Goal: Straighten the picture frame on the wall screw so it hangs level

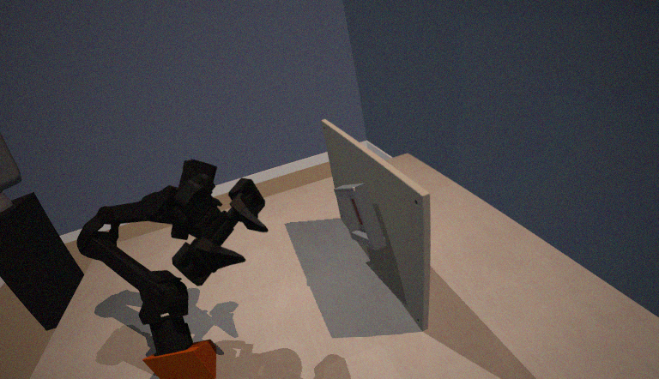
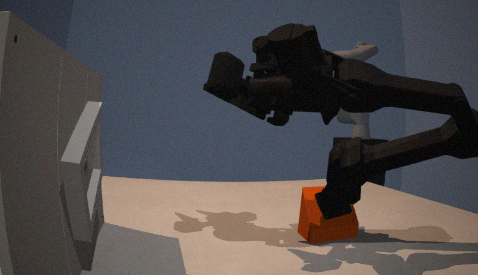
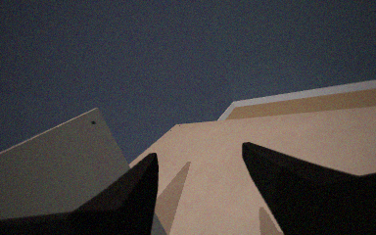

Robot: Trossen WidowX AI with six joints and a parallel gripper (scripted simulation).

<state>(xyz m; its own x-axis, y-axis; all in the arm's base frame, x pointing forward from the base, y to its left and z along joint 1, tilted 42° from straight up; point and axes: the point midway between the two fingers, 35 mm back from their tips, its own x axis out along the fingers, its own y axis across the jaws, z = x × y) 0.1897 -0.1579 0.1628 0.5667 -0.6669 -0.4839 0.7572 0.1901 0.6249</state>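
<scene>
The pincer (image 1: 252, 241) hangs above the bench (image 1: 510, 278), jaws partly open and holding nothing, well apart from the wall panel (image 1: 389, 195). Beyond it, the picture frame (image 1: 350, 212) hangs crooked on the panel's near face. Advance level and square to the frame, widen the jaws before contact, and grip one edge lightly so the lift stays small.

Wall screw hidden behind picture frame (image 1: 357, 210)

i can't read any text, label, brand or number from here — not on the wall panel (image 1: 389, 195), the picture frame (image 1: 357, 212) or the orange base (image 2: 318, 223) — nothing legible.
</scene>
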